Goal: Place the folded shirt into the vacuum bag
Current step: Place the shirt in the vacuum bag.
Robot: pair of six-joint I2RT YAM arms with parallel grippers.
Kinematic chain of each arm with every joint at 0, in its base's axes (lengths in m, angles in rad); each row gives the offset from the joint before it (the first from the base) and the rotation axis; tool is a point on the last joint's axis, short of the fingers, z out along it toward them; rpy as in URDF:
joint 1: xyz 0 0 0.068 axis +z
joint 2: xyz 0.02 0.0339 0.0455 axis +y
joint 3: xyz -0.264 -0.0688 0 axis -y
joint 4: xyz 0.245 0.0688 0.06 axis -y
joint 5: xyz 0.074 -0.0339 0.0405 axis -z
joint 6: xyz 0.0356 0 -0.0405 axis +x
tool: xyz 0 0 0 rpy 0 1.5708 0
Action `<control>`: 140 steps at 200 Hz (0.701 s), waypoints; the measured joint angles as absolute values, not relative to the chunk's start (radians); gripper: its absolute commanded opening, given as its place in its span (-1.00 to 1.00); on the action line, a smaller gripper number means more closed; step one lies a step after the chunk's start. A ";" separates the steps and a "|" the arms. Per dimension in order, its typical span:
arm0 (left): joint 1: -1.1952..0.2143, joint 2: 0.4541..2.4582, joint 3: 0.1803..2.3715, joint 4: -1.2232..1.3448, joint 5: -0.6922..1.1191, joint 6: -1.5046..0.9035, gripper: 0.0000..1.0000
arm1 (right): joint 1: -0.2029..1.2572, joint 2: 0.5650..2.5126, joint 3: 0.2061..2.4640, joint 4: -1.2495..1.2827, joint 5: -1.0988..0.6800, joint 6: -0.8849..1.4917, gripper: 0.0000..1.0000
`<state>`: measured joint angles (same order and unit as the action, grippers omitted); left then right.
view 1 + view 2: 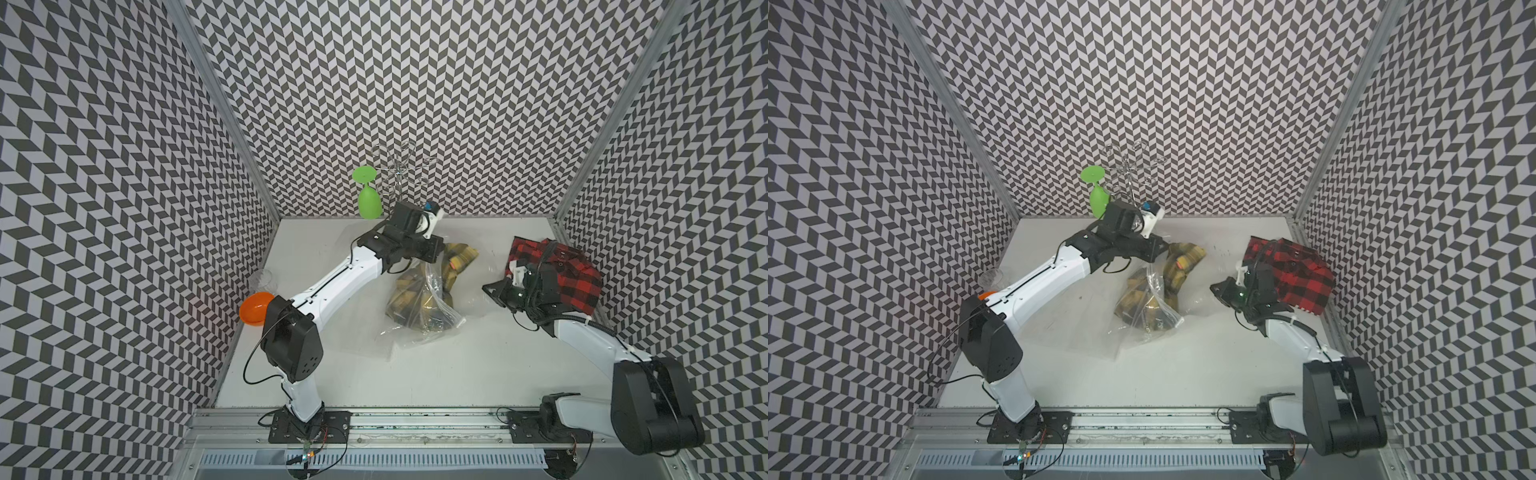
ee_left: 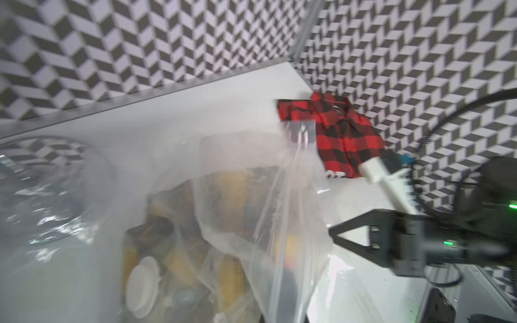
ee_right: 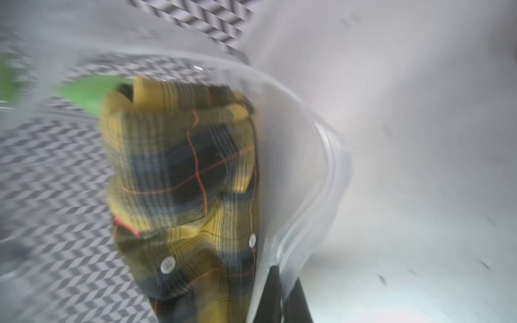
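At the left edge of the worktop (image 1: 415,374) an orange bowl (image 1: 254,309) is sitting partly hidden by the left arm. A green glass (image 1: 368,201) is hanging upside down near the back wall. The left claw (image 1: 430,253) is pinching the top of the vacuum bag (image 1: 440,322), holding it up like a tent mid-worktop. A yellow plaid shirt (image 1: 409,291) is bunching inside the bag. The right claw (image 1: 490,288) is gripping the bag's zip edge with its jaws narrow. A folded red plaid shirt (image 1: 577,270) is lying outside the bag by the right wall, under the right arm.
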<state>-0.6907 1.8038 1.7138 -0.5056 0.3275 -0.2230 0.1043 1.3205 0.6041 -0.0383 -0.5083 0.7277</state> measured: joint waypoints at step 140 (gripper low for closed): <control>-0.764 1.872 1.708 -0.495 0.381 -0.237 -0.96 | 0.136 1.151 0.656 -0.146 -0.486 0.704 0.26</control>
<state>-0.7643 1.8717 1.7084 -0.4953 0.3805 -0.2375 0.1356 1.1511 0.6559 -0.1459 -0.4858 0.7036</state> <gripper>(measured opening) 0.043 0.627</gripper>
